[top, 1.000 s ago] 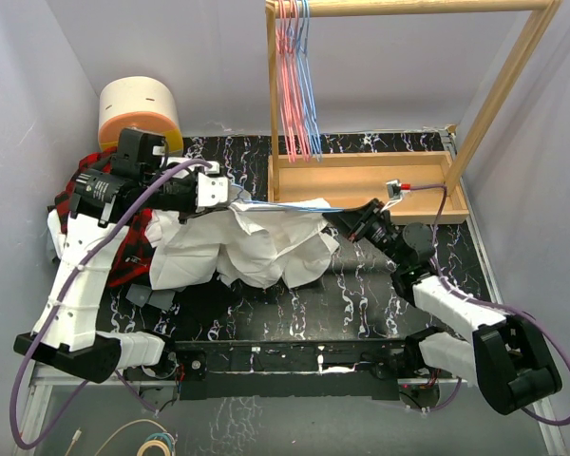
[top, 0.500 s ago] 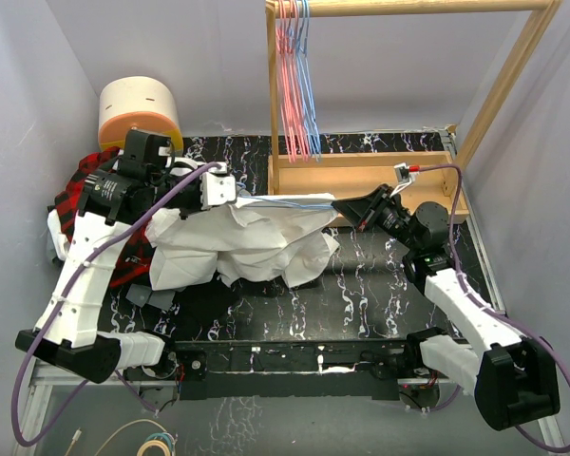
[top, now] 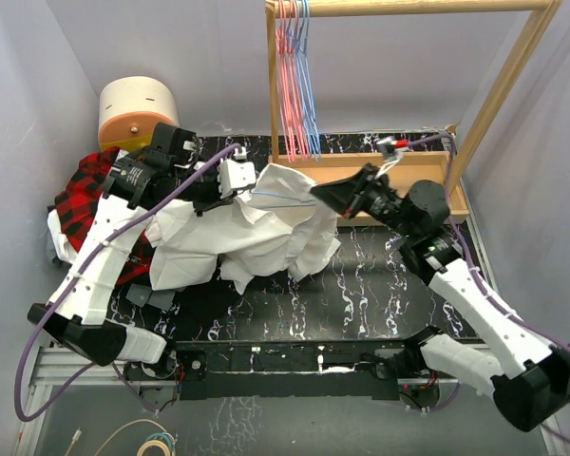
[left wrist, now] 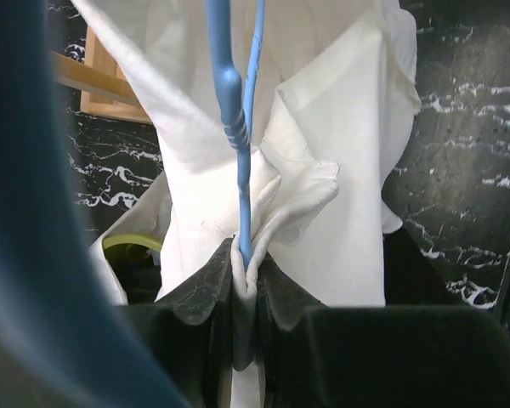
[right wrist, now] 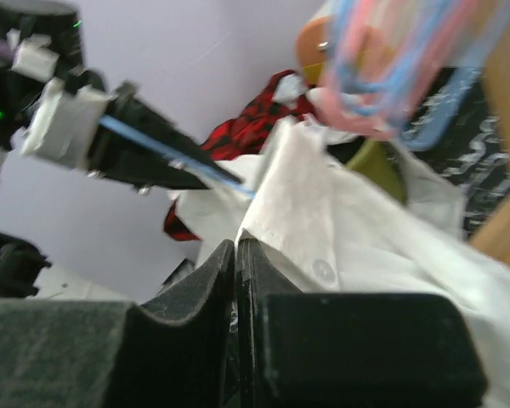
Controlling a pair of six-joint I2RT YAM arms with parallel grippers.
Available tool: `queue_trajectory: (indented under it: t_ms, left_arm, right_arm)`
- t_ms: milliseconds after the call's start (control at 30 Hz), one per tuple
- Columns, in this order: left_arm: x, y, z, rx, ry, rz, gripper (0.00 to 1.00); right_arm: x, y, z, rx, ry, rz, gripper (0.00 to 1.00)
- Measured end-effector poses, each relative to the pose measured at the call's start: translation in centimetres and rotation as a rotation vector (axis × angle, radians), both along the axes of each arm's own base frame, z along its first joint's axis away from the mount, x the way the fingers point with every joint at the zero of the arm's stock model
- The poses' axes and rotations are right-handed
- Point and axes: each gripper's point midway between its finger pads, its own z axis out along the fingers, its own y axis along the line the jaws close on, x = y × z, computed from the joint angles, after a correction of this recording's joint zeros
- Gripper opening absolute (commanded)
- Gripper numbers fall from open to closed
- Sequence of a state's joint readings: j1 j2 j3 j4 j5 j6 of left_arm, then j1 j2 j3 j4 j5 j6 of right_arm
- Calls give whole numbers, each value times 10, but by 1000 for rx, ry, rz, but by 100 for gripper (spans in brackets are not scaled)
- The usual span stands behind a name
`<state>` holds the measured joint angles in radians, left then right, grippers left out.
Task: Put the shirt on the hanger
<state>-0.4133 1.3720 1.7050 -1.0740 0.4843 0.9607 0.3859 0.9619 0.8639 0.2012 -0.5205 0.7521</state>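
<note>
The white shirt (top: 256, 233) hangs bunched between both grippers above the dark table. The thin light-blue hanger (top: 283, 197) runs as a line across its top. My left gripper (top: 245, 180) is shut on a fold of shirt (left wrist: 340, 170) wrapped round the hanger's (left wrist: 229, 93) rod, pinched at the jaw tips (left wrist: 244, 255). My right gripper (top: 315, 193) is shut on the shirt's buttoned edge (right wrist: 348, 229), with the cloth leaving the jaw tips (right wrist: 238, 244). In the right wrist view the hanger (right wrist: 170, 153) sticks out from the left gripper (right wrist: 68, 127).
A wooden rack (top: 361, 176) stands at the back right, with pink and blue hangers (top: 294, 85) on its top bar. A red-and-black plaid garment (top: 85, 190) lies at the left. An orange-and-cream cylinder (top: 138, 109) sits behind it.
The right gripper has risen and moved towards the back, carrying the shirt's edge up, and the left has sunk a little. The right gripper has swung left and closer to the rack.
</note>
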Motion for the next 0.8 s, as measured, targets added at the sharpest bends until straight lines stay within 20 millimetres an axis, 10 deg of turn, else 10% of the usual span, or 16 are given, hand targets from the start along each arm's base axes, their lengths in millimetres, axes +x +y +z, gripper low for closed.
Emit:
queue_trajectory:
  t_ms: [200, 367, 800]
  left_arm:
    - [6, -19, 33, -165, 36, 105, 0]
    - [12, -25, 55, -312, 77, 193, 0]
    - [14, -24, 73, -447, 120, 258, 0]
  right_arm:
    - [-44, 92, 0, 17, 19, 187, 8]
    - [-30, 105, -17, 52, 76, 117, 8]
    - [-73, 160, 48, 228, 4, 175, 8]
